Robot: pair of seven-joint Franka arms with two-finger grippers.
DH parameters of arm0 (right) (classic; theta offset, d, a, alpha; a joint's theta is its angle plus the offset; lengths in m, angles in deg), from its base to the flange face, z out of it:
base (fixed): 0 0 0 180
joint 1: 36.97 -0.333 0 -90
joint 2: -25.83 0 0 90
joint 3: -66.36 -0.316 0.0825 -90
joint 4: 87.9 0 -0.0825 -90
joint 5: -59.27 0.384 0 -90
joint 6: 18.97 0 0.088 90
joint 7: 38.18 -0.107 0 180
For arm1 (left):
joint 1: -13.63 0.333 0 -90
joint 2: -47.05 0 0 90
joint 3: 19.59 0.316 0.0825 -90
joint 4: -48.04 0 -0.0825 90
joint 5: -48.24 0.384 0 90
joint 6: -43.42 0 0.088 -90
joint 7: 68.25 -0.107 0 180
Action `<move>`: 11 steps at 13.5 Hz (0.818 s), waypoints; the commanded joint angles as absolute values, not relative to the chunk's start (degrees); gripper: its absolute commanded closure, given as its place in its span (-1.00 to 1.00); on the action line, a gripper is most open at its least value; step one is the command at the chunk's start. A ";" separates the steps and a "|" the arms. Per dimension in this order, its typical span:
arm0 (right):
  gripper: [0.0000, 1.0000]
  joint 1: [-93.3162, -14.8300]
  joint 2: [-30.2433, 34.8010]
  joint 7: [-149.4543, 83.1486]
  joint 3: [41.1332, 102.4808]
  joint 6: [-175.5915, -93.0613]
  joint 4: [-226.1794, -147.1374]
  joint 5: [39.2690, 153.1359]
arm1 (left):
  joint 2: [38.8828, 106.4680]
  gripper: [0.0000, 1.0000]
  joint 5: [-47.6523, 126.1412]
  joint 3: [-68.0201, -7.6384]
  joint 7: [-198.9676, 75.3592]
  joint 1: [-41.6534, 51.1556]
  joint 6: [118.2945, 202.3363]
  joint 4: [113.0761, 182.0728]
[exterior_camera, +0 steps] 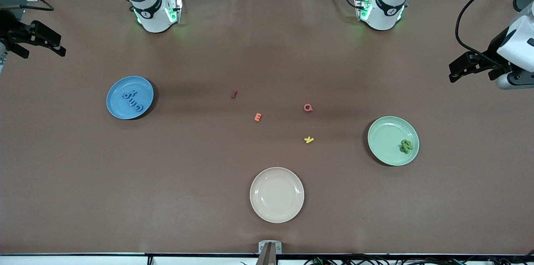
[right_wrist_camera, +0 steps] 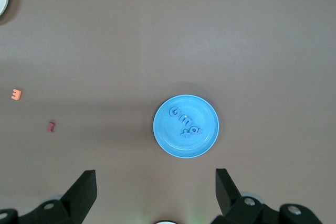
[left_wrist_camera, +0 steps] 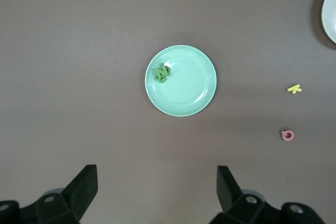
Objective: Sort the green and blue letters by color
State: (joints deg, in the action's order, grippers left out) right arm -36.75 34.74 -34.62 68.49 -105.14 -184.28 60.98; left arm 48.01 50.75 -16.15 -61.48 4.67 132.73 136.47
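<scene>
Blue letters (exterior_camera: 133, 100) lie on blue plate (exterior_camera: 114, 108), green letters (exterior_camera: 406, 146) on green plate (exterior_camera: 381, 131): sorted, I judge. Left gripper (exterior_camera: 469, 66) and right gripper (exterior_camera: 39, 41) wait at table ends, fingers apart.

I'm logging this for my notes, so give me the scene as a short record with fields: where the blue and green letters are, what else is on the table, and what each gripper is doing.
blue letters: lying on the blue plate, toward the right arm's end
green letters: piled on the green plate, toward the left arm's end
loose letters: dark red, orange, pink, yellow, mid-table
cream plate: holds nothing
left gripper: open, holding nothing, waiting at table edge
right gripper: open, holding nothing
</scene>
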 commanded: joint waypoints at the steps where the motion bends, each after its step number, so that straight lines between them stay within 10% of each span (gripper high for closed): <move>1: -1.00 -36.80 34.36 -34.76 68.56 -104.31 -184.14 61.20 | 46.61 -1.00 50.43 -15.64 -62.72 4.57 132.27 137.42; 11: -1.00 -36.89 30.49 -34.58 68.56 -102.73 -178.95 59.36 | 46.88 -1.00 50.08 -18.54 -62.63 7.39 132.27 137.42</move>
State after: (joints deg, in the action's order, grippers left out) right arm -36.75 31.10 -34.58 68.49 -104.01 -180.56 60.17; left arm 48.01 50.75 -17.81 -61.48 6.69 132.72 136.69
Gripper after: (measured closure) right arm 0.000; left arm 0.000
